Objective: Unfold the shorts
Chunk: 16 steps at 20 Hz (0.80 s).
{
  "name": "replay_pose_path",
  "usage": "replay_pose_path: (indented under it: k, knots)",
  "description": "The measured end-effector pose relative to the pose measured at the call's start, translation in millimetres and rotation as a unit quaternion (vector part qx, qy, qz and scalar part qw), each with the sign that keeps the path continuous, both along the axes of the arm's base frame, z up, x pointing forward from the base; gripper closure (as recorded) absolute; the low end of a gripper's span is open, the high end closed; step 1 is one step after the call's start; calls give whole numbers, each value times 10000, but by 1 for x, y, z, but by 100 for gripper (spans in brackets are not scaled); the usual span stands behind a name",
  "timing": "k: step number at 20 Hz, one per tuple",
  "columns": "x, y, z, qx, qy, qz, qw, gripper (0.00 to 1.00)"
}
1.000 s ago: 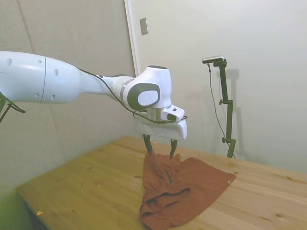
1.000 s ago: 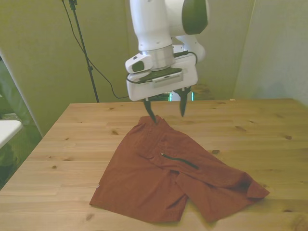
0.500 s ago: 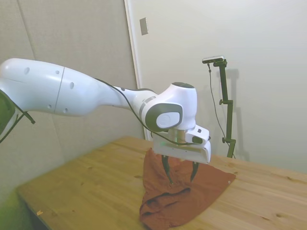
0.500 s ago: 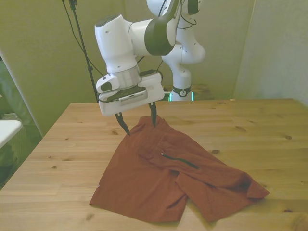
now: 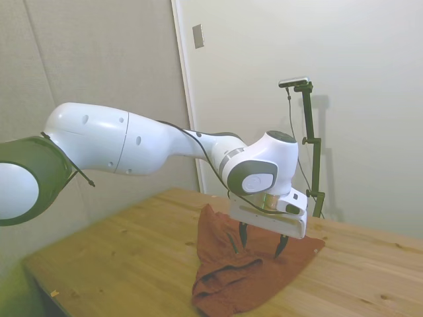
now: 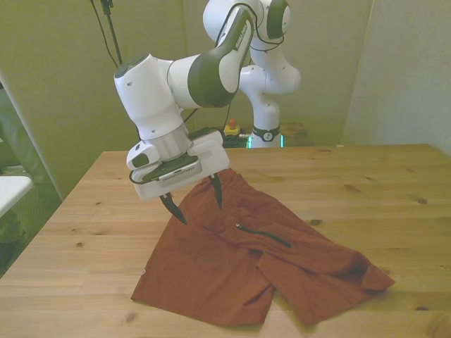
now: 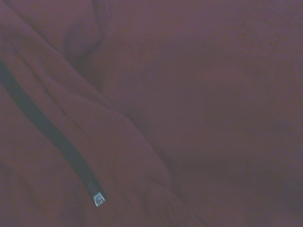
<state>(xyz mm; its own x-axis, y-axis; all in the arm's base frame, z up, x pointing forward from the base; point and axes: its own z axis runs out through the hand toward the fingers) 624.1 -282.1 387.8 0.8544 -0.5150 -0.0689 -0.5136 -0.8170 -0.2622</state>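
Note:
The rust-red shorts (image 6: 246, 267) lie rumpled and partly folded on the wooden table (image 6: 99, 211), with a dark zipper stripe (image 6: 262, 235) across the middle. In the side view the shorts (image 5: 225, 284) bunch up toward the near edge. My gripper (image 6: 196, 203) hangs open just above the cloth's upper part, toward the front view's left, its dark fingers (image 6: 173, 209) spread with nothing between them. From the side, the gripper (image 5: 262, 242) sits low over the fabric. The wrist view is filled with fabric (image 7: 213, 94), the zipper (image 7: 47, 132) and its metal pull (image 7: 99, 199).
The table's bare wood stretches around the shorts on all sides, widest toward the front view's right (image 6: 380, 190). A wall with a door frame (image 5: 188, 99) stands behind the table in the side view.
The arm has swung toward the front view's left and come down, from above the shorts' far edge to low over the cloth. The fingers stayed open. The shorts have not moved.

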Motion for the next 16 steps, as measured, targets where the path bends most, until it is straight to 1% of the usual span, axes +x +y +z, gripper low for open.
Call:
replay_pose_path:
  k: [5, 14, 15, 16]
  knots:
    - [4, 2, -15, 157, 206, 70, 9996, 0]
    - [12, 18, -28, 325, 247, 171, 9990, 0]
    - [11, 18, -30, 338, 269, 176, 9989, 100]
    - [11, 18, -30, 346, 281, 180, 9988, 100]
